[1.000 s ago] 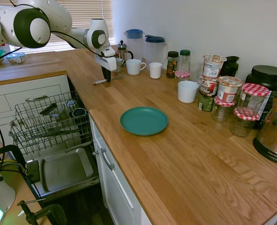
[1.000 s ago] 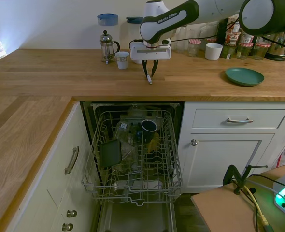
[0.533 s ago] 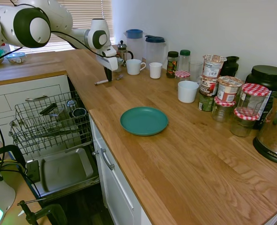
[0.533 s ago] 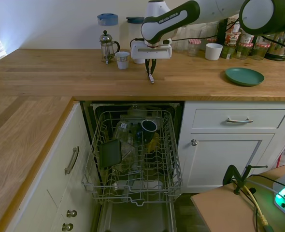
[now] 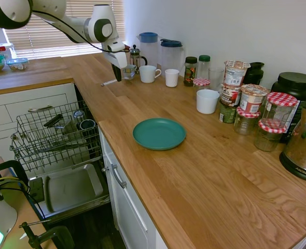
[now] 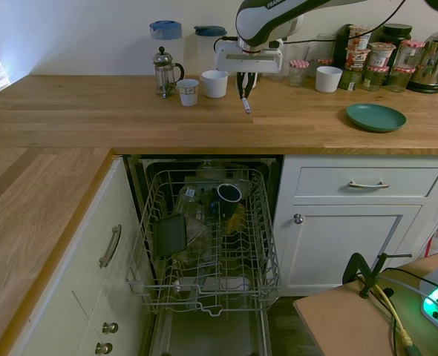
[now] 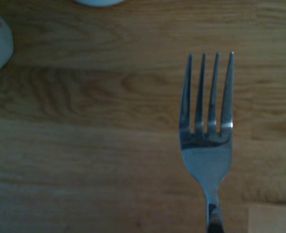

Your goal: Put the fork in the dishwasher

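My gripper [image 5: 117, 74] hangs above the wooden counter, shut on the handle end of the fork [image 5: 109, 82]. The fork sticks out below the fingers [image 6: 242, 87] as a thin silvery stick [image 6: 246, 105], clear of the countertop. In the wrist view the fork [image 7: 207, 145] shows its tines over bare wood. The dishwasher [image 5: 72, 188] stands open under the counter, with its door down and its grey wire rack [image 6: 257, 245] pulled out. The rack [image 5: 23, 136] holds a dark mug and other dishes.
Close behind the gripper stand a French press [image 6: 165, 72], a small cup [image 6: 188, 92] and a white mug [image 6: 214, 83]. A teal plate [image 5: 159, 133] lies mid-counter. Jars, pitchers and a kettle [image 5: 304, 150] line the wall. White drawers [image 6: 367, 182] flank the dishwasher.
The gripper has closed on the fork and lifted it off the counter. It has risen and shifted along the counter, rightward in the second exterior view.
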Controlling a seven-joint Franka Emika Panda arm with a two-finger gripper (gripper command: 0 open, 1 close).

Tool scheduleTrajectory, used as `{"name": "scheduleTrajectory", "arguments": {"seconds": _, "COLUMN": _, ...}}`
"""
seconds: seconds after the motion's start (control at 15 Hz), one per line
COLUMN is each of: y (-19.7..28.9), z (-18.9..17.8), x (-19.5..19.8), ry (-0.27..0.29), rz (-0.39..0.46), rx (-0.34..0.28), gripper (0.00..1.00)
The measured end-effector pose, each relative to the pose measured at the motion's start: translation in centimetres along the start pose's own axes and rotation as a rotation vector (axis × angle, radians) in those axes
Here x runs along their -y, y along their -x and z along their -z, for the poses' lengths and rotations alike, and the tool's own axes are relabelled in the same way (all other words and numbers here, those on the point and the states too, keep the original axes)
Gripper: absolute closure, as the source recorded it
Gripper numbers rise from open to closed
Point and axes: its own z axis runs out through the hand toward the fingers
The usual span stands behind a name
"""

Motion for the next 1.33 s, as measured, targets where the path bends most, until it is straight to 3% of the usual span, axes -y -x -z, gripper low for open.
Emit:
{"name": "scheduleTrajectory", "arguments": {"seconds": 0.4, "y": 8.3, "z": 2.3, "x": -8.2, "ry": 0.005, "rz": 0.006, "rx": 0.002, "gripper": 1.0}}
{"name": "scheduleTrajectory", "arguments": {"seconds": 0.67, "y": 9.1, "z": 2.9, "x": -9.4, "ry": 0.001, "rz": 0.007, "rx": -0.007, "gripper": 1.0}}
{"name": "scheduleTrajectory", "arguments": {"seconds": 0.87, "y": 12.5, "z": 3.5, "x": -11.6, "ry": -0.02, "rz": -0.006, "rx": -0.014, "gripper": 1.0}}
{"name": "scheduleTrajectory", "arguments": {"seconds": 1.13, "y": 19.2, "z": 1.1, "x": -14.4, "ry": -0.029, "rz": -0.03, "rx": -0.007, "gripper": 1.0}}
{"name": "scheduleTrajectory", "arguments": {"seconds": 1.33, "y": 23.4, "z": -2.7, "x": -16.4, "ry": -0.014, "rz": -0.041, "rx": -0.016, "gripper": 1.0}}
